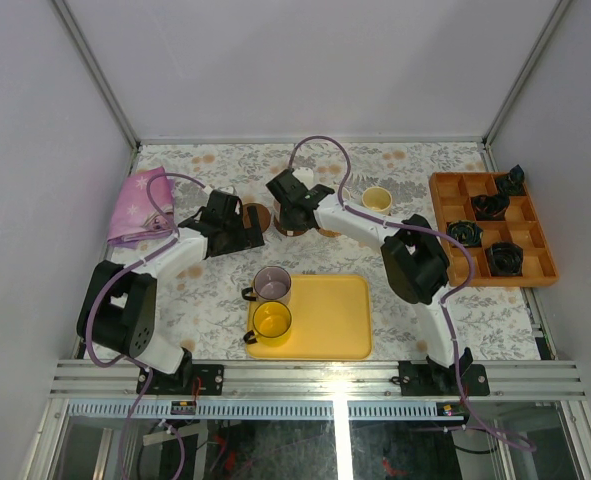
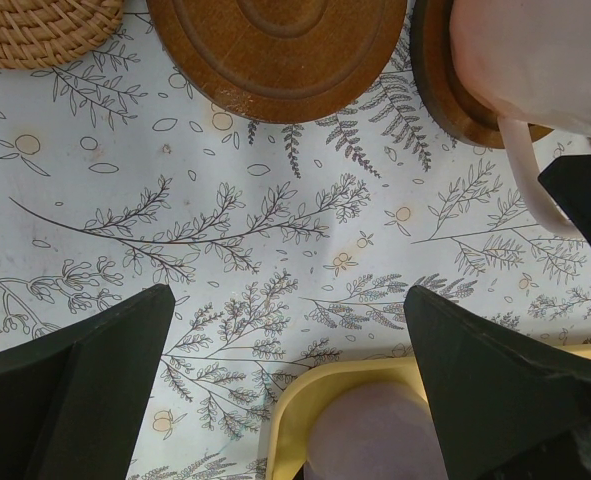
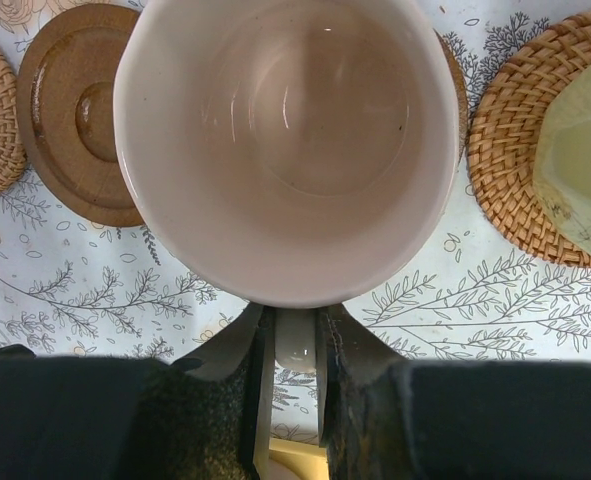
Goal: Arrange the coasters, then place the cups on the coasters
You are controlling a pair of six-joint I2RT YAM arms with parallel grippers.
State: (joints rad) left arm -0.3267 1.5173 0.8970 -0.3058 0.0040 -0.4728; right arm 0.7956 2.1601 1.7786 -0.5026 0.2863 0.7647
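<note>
Two right fingers [image 3: 243,392] on pink cup [image 3: 285,150]

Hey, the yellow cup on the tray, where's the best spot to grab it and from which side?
Probably its handle. The yellow cup stands upright at the tray's left edge, handle sticking out left past it, so come from the left and pinch the loop. The purple-grey cup stands close behind it, crowding a rim grip there.
</note>
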